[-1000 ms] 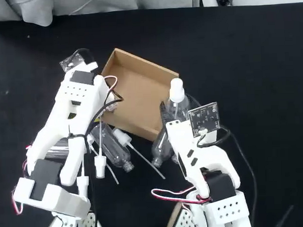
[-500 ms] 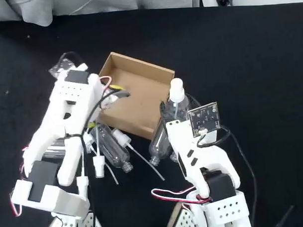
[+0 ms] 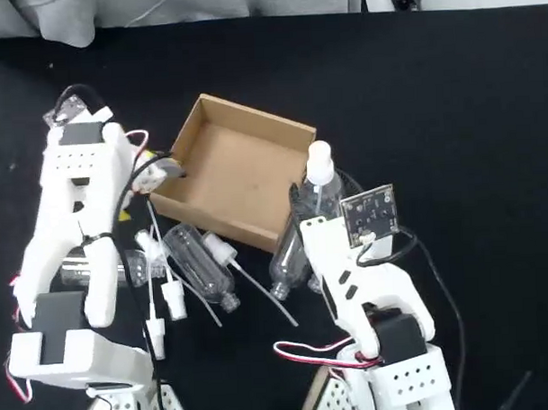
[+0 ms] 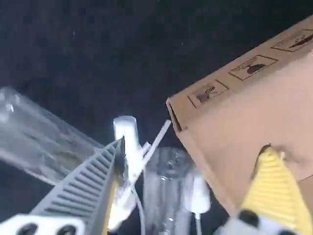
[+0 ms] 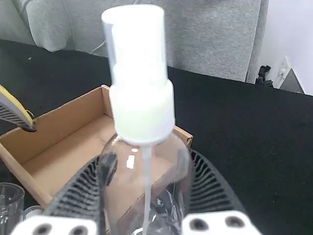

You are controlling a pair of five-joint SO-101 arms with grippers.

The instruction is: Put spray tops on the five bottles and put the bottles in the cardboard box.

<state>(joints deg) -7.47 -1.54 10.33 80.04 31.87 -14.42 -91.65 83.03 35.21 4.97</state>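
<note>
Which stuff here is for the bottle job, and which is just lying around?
For the job: cardboard box, capped bottle, loose bottles, loose spray tops.
Just lying about: grey cloth at the table's far edge.

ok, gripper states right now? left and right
Left gripper: open, at the corner of the box.
Right gripper: closed on a bottle with its spray top on.
</note>
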